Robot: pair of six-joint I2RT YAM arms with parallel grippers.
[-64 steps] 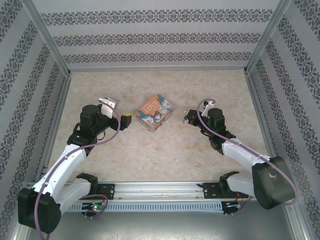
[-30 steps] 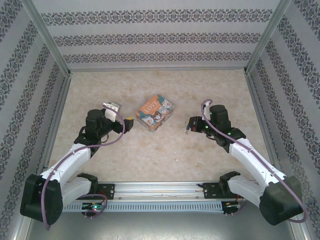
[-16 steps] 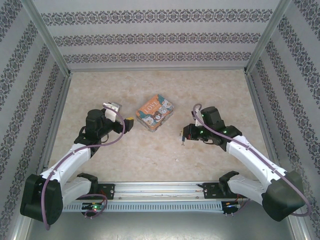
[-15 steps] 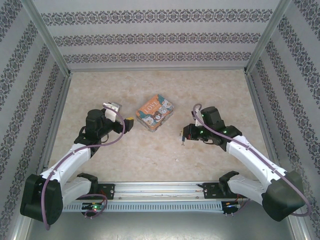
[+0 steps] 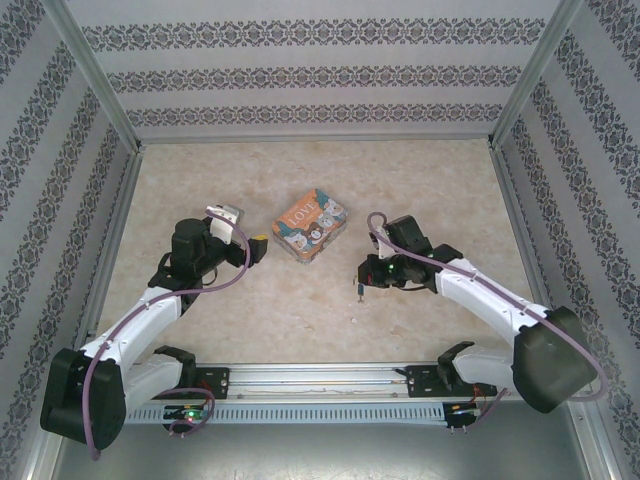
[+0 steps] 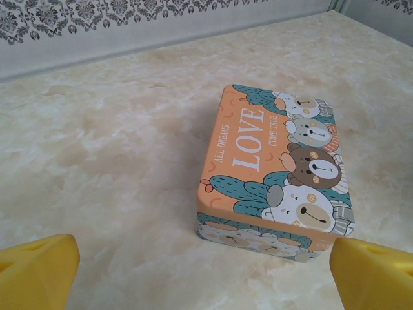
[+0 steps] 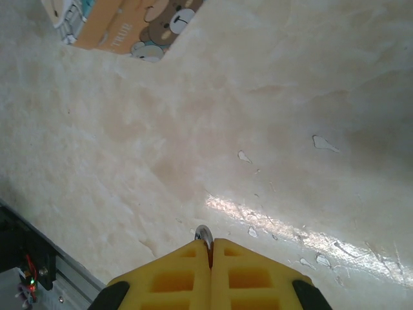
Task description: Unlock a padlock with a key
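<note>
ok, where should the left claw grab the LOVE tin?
The LOVE tin lies flat, lid up, with straight parallel walls. So probably pinch its two long sides across the narrow width, coming down from above. The left claw stands open.

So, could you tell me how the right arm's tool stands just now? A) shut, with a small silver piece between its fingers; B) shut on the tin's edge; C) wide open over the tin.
A: the right tool has its yellow fingers pressed together with a small silver piece poking out, clear of the tin.
</note>
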